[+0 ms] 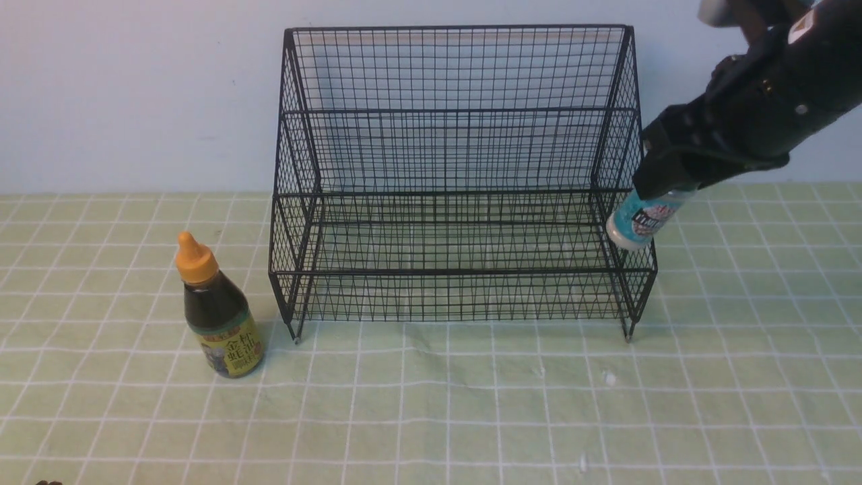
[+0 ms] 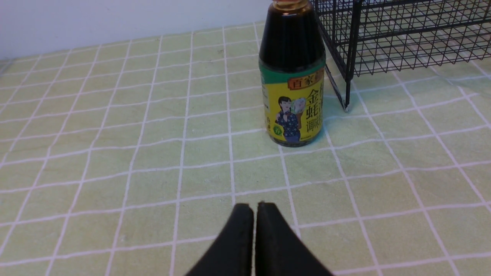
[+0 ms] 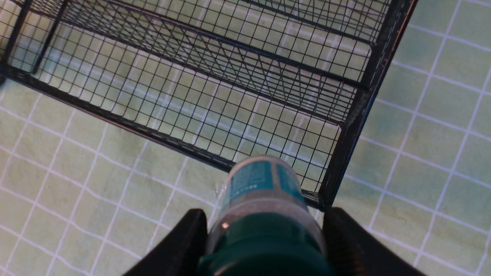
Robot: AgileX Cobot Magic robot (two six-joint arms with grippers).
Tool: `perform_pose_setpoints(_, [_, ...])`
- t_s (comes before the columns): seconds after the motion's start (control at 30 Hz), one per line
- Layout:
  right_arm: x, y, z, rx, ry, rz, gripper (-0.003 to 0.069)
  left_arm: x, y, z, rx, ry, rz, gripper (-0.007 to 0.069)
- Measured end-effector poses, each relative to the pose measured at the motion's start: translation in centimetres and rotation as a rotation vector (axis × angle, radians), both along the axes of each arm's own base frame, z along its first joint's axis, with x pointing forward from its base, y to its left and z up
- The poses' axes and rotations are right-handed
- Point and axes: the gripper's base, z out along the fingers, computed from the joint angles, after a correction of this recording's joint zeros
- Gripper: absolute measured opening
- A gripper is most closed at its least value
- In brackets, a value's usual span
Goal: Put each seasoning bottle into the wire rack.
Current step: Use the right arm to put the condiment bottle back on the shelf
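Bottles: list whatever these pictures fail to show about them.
- Shaker, front view: cap hidden by the right fingers; label print blurred.
- Sauce bottle, left wrist view: cap cut off by the top edge.
- Sauce bottle, front view: fine label print too small to read.
- Shaker, front view: inside or outside the rack unclear; they overlap.

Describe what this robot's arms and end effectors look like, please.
The right arm is chunky matte black, with small silver screws, a pale grey part near its top and a small pale label. The right end effector has two broad black fingers. The left end effector has two smooth black fingers tapering to rounded tips. The left arm itself is out of view.
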Motion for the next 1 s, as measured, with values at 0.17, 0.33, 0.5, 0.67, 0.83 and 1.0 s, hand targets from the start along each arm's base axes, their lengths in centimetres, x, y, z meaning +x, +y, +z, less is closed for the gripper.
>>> perform_pose_setpoints(0.17, [1.8,0.4,-2.3,-0.017,0.040,-0.005,0.0350,0.0,0.0,0.0,0.000,0.000,0.000,-0.0006])
perform_pose_setpoints(0.33, [3.4,0.7,-4.2,-0.023,0.041,-0.017,0.0350,0.0,0.0,0.0,0.000,0.000,0.000,-0.0006])
perform_pose_setpoints(0.5, [4.7,0.9,-6.2,-0.048,0.036,-0.011,0.0350,0.0,0.0,0.0,0.000,0.000,0.000,-0.0006])
perform_pose_setpoints(0.67, [5.5,1.2,-7.7,-0.054,0.053,-0.005,0.0350,0.0,0.0,0.0,0.000,0.000,0.000,-0.0006])
perform_pose_setpoints(0.83, [5.9,1.9,-8.6,-0.075,0.051,0.012,0.0350,0.0,0.0,0.0,0.000,0.000,0.000,-0.0006])
perform_pose_setpoints(1.0, [5.7,2.9,-8.8,-0.152,0.020,0.068,0.0350,0.0,0.0,0.0,0.000,0.000,0.000,-0.0006])
